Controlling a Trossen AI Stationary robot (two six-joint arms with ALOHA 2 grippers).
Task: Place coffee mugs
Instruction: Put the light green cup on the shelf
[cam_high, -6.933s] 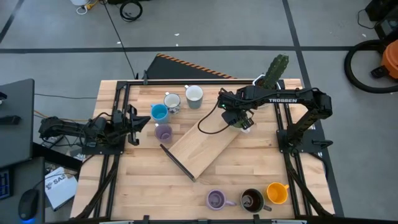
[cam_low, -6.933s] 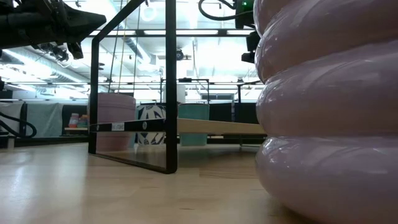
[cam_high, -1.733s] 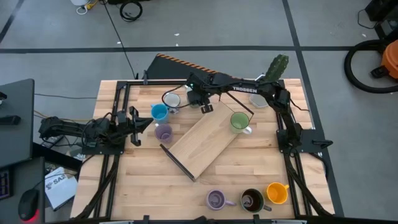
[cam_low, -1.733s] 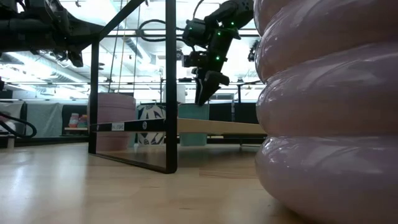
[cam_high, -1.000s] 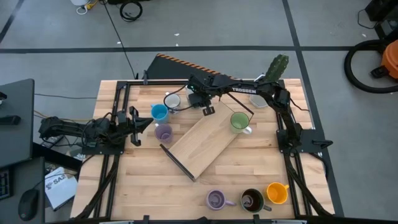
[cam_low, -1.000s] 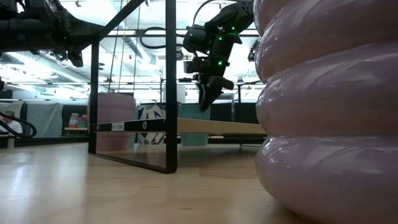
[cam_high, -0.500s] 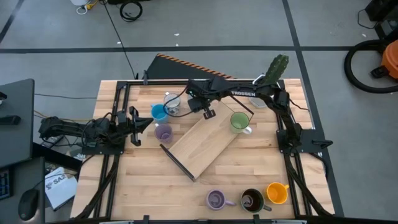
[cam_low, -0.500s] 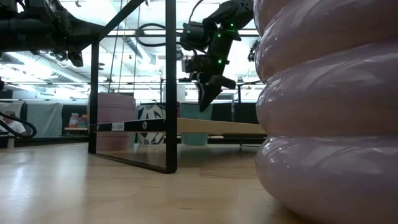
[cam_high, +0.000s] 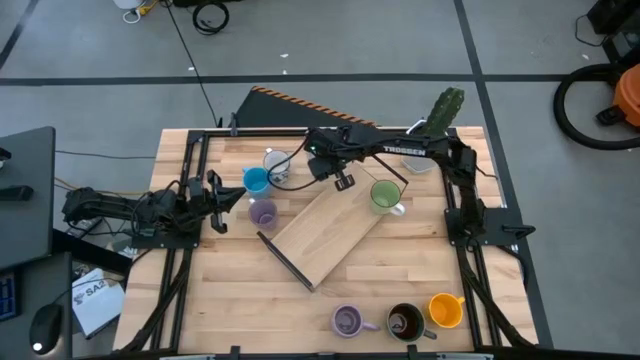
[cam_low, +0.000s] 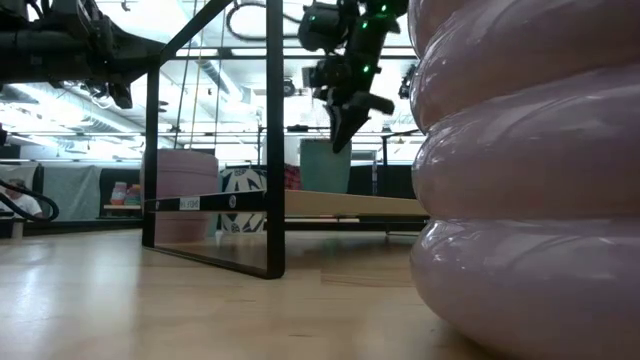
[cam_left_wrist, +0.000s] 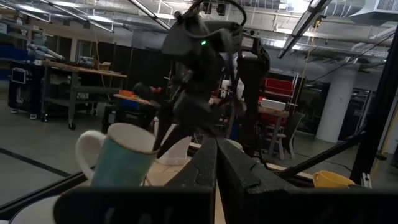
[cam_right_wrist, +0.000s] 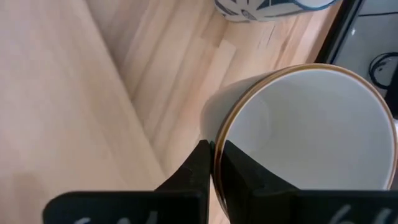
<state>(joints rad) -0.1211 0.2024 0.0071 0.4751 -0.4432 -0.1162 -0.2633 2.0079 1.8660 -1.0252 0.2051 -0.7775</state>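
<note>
My right gripper (cam_high: 336, 176) is shut on a grey-white mug with a brown rim (cam_right_wrist: 305, 130), which hangs above the far end of the wooden board (cam_high: 325, 235); in the low view the mug (cam_low: 325, 165) is clear of the board. A green mug (cam_high: 384, 195) stands on the board. A blue mug (cam_high: 256, 180), a patterned white one (cam_high: 277, 163) and a lavender one (cam_high: 262, 212) stand on the table left of the board. My left gripper (cam_high: 222, 196) is shut and waits at the table's left edge. My right gripper pinches the mug's rim (cam_right_wrist: 214, 140) with one finger inside the mug and one outside on its wall. The fingers come from above, pointing down. The mug is lifted clear and hangs below the fingers, tilted a little.
A lavender mug (cam_high: 347, 321), a dark brown one (cam_high: 405, 322) and an orange one (cam_high: 445, 310) stand at the near edge. A pale dish (cam_high: 420, 164) shows partly under the right arm, beside the cactus (cam_high: 444, 108). A black frame (cam_low: 270, 140) stands at the board's near end.
My right gripper has risen, drawing a little toward the table's right, with the grey-white mug in its hold. The mug, which stood on the table by the board's far end, is now lifted clear above the board's level.
</note>
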